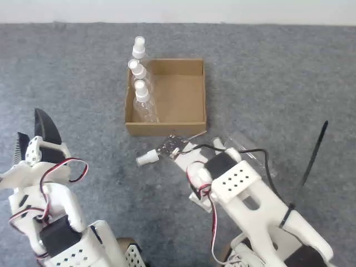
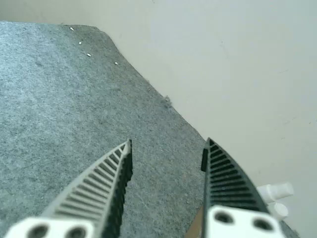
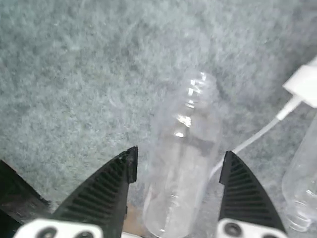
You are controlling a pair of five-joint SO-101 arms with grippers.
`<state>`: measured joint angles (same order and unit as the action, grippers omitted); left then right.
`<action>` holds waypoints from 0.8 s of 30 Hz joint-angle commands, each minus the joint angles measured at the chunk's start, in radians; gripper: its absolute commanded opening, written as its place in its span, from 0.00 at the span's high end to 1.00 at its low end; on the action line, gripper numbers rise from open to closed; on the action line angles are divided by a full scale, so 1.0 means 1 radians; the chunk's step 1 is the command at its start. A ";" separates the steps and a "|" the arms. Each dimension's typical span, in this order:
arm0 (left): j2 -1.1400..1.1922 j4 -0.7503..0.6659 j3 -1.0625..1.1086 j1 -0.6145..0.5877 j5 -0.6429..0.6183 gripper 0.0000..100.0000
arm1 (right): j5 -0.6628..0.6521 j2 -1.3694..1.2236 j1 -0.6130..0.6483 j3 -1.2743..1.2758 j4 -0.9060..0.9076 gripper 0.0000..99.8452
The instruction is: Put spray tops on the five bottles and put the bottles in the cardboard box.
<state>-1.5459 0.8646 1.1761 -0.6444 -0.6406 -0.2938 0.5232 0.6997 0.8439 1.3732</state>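
Note:
The cardboard box (image 1: 178,94) sits at the middle back of the carpet. Three clear bottles with white spray tops (image 1: 143,97) stand along its left wall, the farthest (image 1: 138,47) at the back left corner. A loose spray top (image 1: 147,158) lies in front of the box. Another capless clear bottle (image 3: 183,158) lies on the carpet between the open fingers of my right gripper (image 3: 181,156), untouched. Beside it lie a second bottle (image 3: 301,181) and a spray top with its tube (image 3: 303,84). My left gripper (image 1: 30,125) (image 2: 168,144) hangs open and empty at the left.
Grey carpet (image 1: 83,83) covers the table up to a pale wall (image 2: 237,74) at the back. A black cable tie (image 1: 311,158) sticks up from the right arm. Open carpet lies left and right of the box.

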 commanded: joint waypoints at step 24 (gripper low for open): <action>-0.005 -0.034 -0.007 0.005 -0.008 0.79 | -0.110 0.041 0.015 0.100 -0.134 0.78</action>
<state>-1.5459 0.8646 1.1761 -0.6444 -0.6406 -0.3966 0.5232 0.7058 0.9421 1.2551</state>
